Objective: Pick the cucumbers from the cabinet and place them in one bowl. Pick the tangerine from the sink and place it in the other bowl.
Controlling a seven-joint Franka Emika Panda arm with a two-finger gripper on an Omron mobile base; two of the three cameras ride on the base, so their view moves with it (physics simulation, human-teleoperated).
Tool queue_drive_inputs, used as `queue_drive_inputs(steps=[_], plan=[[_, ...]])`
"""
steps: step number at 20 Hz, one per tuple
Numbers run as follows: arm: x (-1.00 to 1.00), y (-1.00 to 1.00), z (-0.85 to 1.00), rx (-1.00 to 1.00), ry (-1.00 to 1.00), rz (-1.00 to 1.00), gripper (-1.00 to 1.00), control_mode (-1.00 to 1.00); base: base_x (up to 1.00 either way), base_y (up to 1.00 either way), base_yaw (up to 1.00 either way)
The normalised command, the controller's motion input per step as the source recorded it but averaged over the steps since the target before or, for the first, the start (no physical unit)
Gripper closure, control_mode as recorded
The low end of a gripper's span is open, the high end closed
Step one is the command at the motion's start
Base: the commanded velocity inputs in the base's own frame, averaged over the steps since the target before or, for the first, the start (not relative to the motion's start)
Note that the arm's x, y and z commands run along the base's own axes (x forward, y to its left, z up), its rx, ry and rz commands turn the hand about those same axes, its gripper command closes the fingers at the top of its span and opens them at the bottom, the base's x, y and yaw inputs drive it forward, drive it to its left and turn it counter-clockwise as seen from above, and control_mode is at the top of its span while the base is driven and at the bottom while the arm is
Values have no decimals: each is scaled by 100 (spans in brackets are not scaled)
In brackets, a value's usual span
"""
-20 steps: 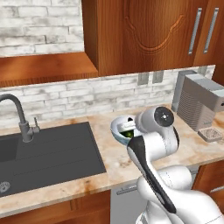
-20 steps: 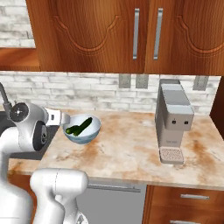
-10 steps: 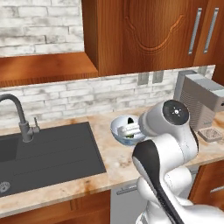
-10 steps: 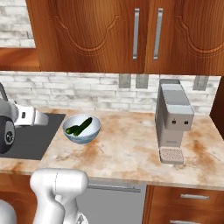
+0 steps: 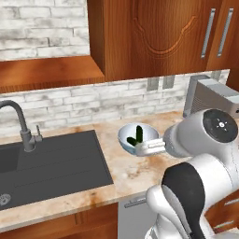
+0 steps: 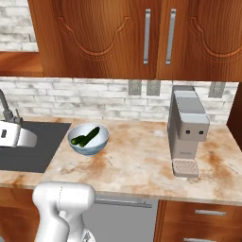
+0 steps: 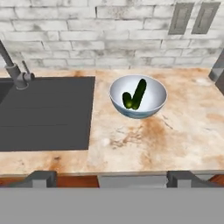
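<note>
Two dark green cucumbers [image 7: 135,96] lie in the pale blue bowl [image 7: 153,105] on the marble counter, also seen as cucumbers [image 5: 136,136] and a bowl [image 6: 97,144] from the base. My gripper [image 7: 112,178] is open and empty, its fingertips [image 7: 41,177] wide apart, held back above the counter's front edge and facing the bowl. The dark sink [image 5: 51,163] with its curved tap [image 5: 18,121] lies left of the bowl. The cabinet's open shelf bay [image 5: 46,74] hangs above the sink. The tangerine and the other bowl are out of view.
A grey coffee machine [image 6: 188,132] stands on the counter right of the bowl. Wall outlets [image 6: 144,87] sit in the brick backsplash behind it. Closed cabinet doors [image 6: 151,38] hang overhead. My white arm [image 5: 196,186] fills the space in front of the counter.
The hand has drawn back from the bowl, while the elbow swung right. The jaws stayed open; the cucumbers rest in the bowl.
</note>
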Motion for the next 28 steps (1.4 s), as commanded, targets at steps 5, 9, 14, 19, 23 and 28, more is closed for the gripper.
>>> queue_drive_inputs(steps=[5,9,14,19,23,28], plan=[[-11,-39,13,20,25,-11,-100,-100,0,0,0],[4,-10,-5,5,26,-23,-100,-100,0,0,0],[13,0,-25,0,0,-9,-100,-100,0,0,0],[0,0,0,0,0,0,-100,-100,0,0,0],[0,0,0,0,0,0,-100,100,0,0,0],[0,0,0,0,0,0,-100,100,-10,81,0]])
